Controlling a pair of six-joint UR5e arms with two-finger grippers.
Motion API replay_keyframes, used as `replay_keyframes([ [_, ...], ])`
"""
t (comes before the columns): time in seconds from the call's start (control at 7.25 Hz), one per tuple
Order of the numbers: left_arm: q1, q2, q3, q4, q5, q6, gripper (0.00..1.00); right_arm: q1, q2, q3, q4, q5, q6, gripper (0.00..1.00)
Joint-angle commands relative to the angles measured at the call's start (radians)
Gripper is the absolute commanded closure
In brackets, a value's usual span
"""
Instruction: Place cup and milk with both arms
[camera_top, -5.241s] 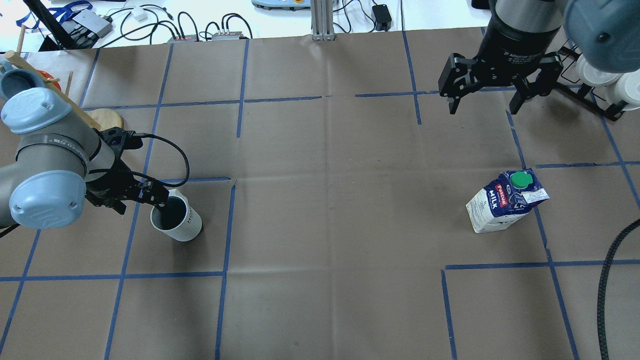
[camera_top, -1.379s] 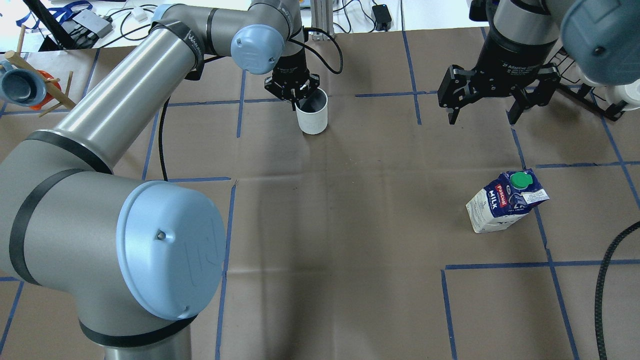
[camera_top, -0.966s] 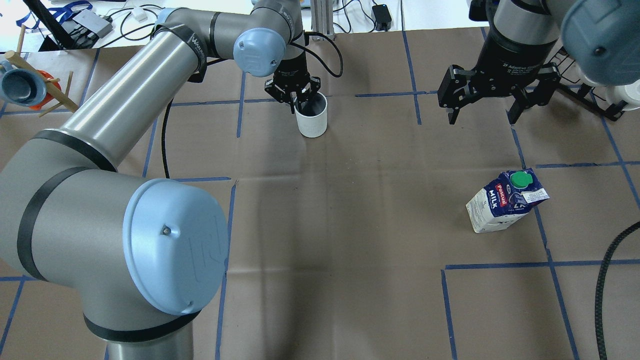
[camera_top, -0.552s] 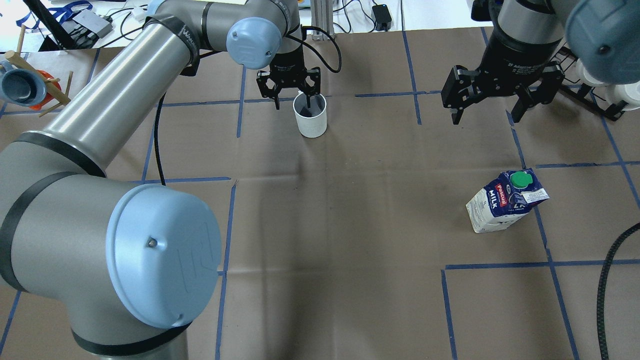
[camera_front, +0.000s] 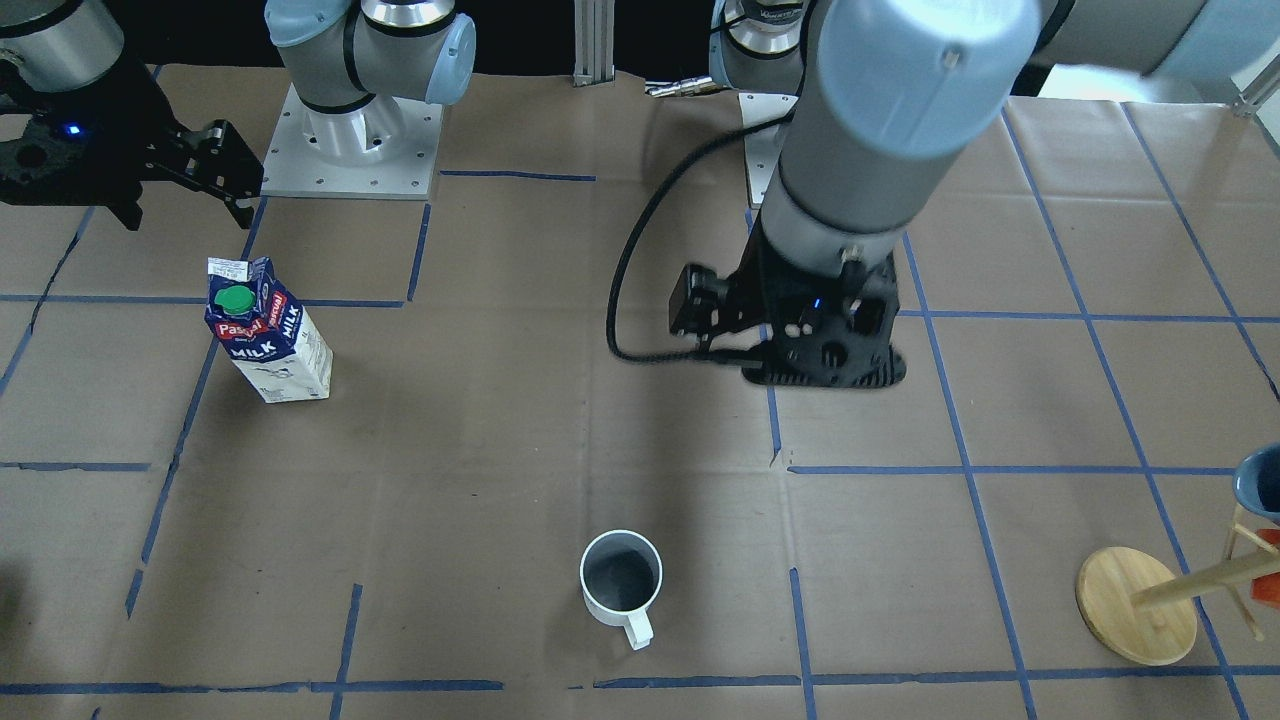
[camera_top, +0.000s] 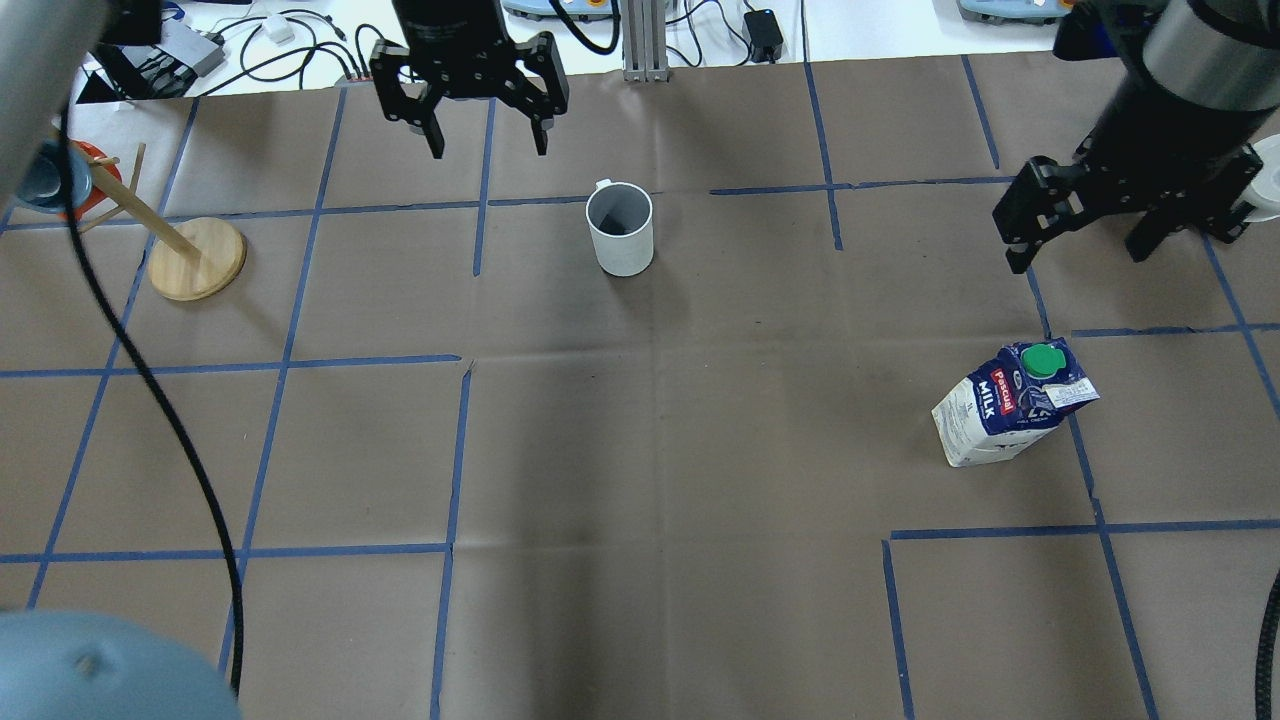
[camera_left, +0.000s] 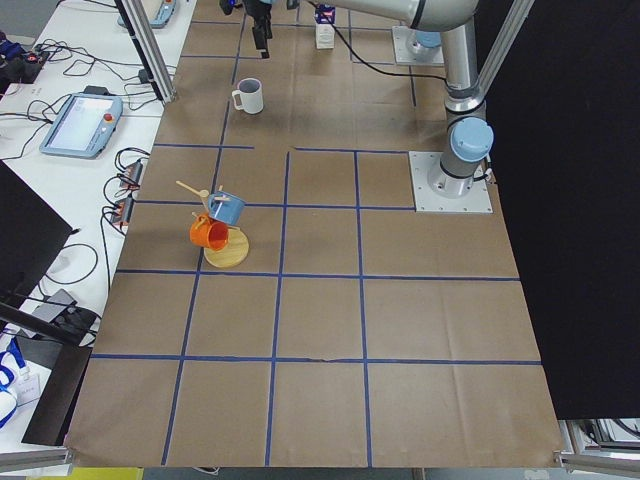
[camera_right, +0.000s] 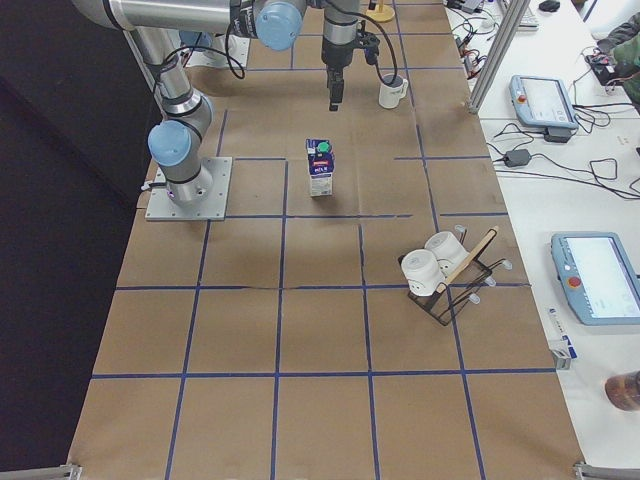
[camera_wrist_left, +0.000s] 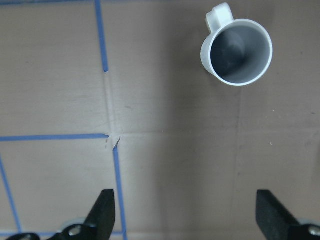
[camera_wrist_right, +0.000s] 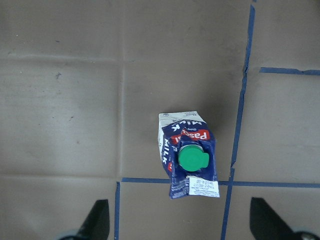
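The cup (camera_top: 620, 228), a white mug with a grey inside, stands upright and alone near the table's far middle; it also shows in the front view (camera_front: 621, 578) and the left wrist view (camera_wrist_left: 236, 51). My left gripper (camera_top: 488, 150) is open and empty, raised above the table, left of the cup and apart from it. The milk (camera_top: 1010, 403), a blue-topped carton with a green cap, stands upright at the right; it also shows in the front view (camera_front: 265, 330). My right gripper (camera_top: 1078, 258) is open and empty, hovering above the milk (camera_wrist_right: 190, 155), clear of it.
A wooden mug tree (camera_top: 195, 258) with a blue and an orange mug stands at the far left. A black wire rack with white cups (camera_right: 440, 270) sits beyond the milk on the right. The left arm's black cable (camera_top: 150, 400) hangs over the left side.
My left gripper let go of the cup's rim, opened wide, rose and drew back to the left. My right gripper moved right and nearer, over the milk. The cup moved from the left to the far middle.
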Motion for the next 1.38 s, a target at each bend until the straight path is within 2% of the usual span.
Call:
replay_keyframes([
  [0.0,0.007,0.178,-0.117,-0.059,-0.004,0.010,0.01,-0.051,-0.049,0.105,-0.105,0.006,-0.121,0.00],
  [0.28,0.031,0.330,-0.357,0.017,-0.010,0.007,0.01,-0.050,-0.037,0.137,-0.152,0.024,-0.124,0.00],
  [0.41,0.069,0.360,-0.422,0.077,-0.017,0.010,0.00,-0.050,-0.030,0.175,-0.202,0.046,-0.135,0.00],
  [0.83,0.082,0.365,-0.447,0.094,-0.016,0.004,0.00,-0.063,-0.024,0.401,-0.484,0.069,-0.175,0.00],
  [0.97,0.082,0.365,-0.450,0.102,-0.016,0.004,0.01,-0.071,-0.024,0.439,-0.502,0.069,-0.184,0.00],
  [1.24,0.082,0.363,-0.455,0.123,-0.016,0.004,0.01,-0.073,-0.006,0.453,-0.506,0.057,-0.187,0.00],
])
